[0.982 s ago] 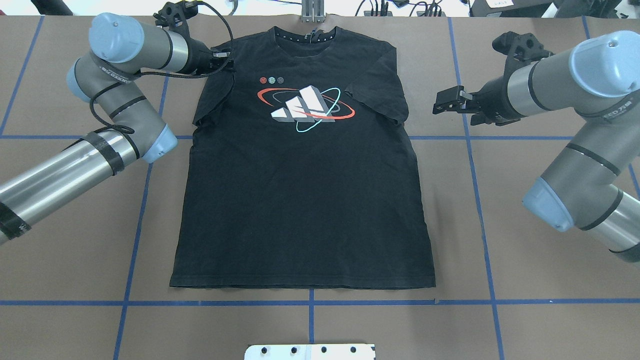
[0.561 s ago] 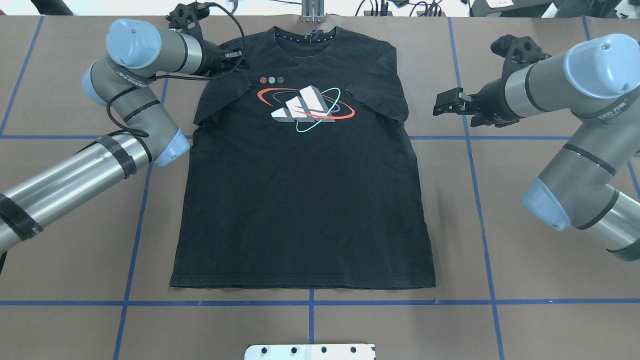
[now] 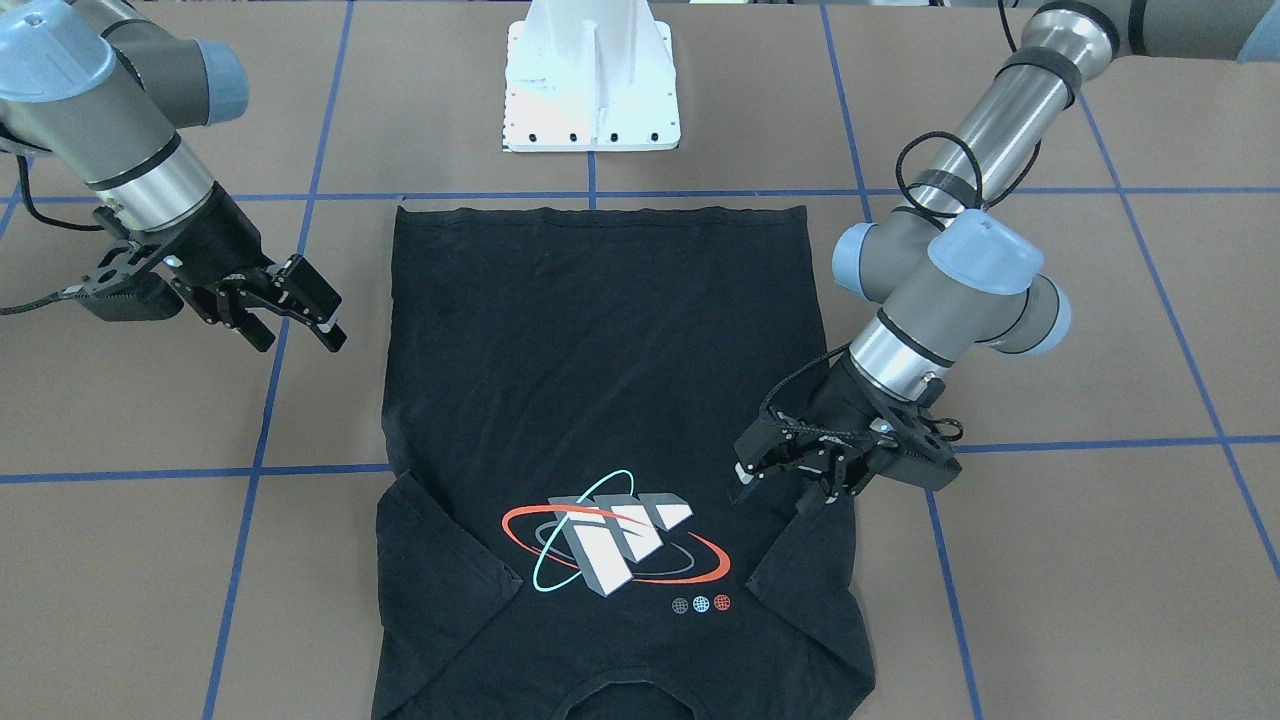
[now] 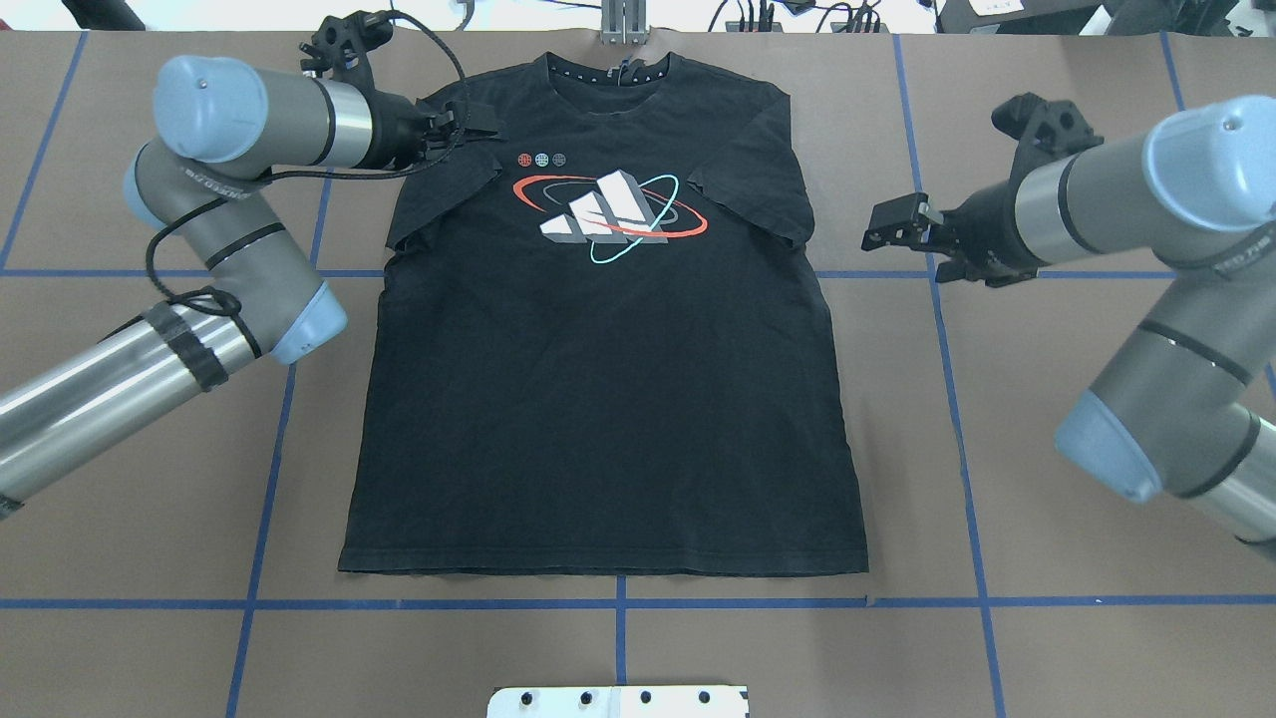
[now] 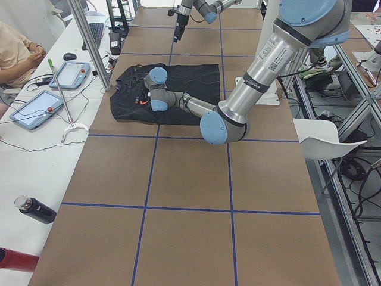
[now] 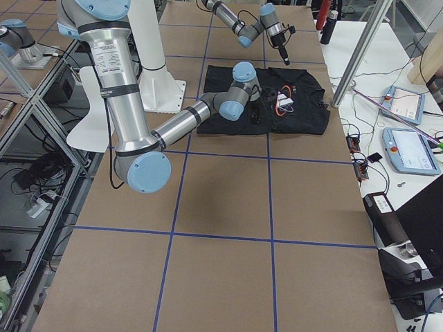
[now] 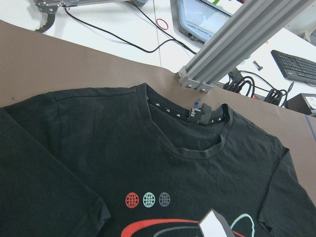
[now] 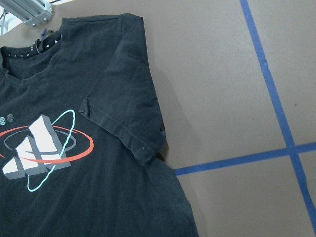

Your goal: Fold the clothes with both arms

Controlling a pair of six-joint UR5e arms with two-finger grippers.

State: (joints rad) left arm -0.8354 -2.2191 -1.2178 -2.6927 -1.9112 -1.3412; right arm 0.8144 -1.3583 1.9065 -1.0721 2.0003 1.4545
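Note:
The black T-shirt [image 4: 598, 399] lies flat on the brown table with its grey block logo [image 4: 608, 214] facing up and its collar at the far edge. Its left sleeve [image 4: 449, 179] is folded inward onto the chest. My left gripper [image 4: 477, 118] [image 3: 775, 482] hovers open over that shoulder, holding nothing. None of its fingertips [image 7: 215, 224] shows in the left wrist view. My right gripper [image 4: 882, 224] [image 3: 300, 318] stands open above bare table, just outside the right sleeve [image 4: 758, 189] [image 8: 123, 108], which is folded inward too.
Blue tape lines [image 4: 618, 603] grid the table. The white pedestal base [image 3: 590, 80] stands past the shirt's hem. An aluminium post [image 7: 232, 44] rises just beyond the collar. Tablets [image 5: 36, 110], cables and a seated person [image 5: 15, 53] are beyond the far edge.
My left gripper moved right over the shirt's shoulder, and the left sleeve now lies farther in on the chest. My right gripper shifted slightly toward the robot's side.

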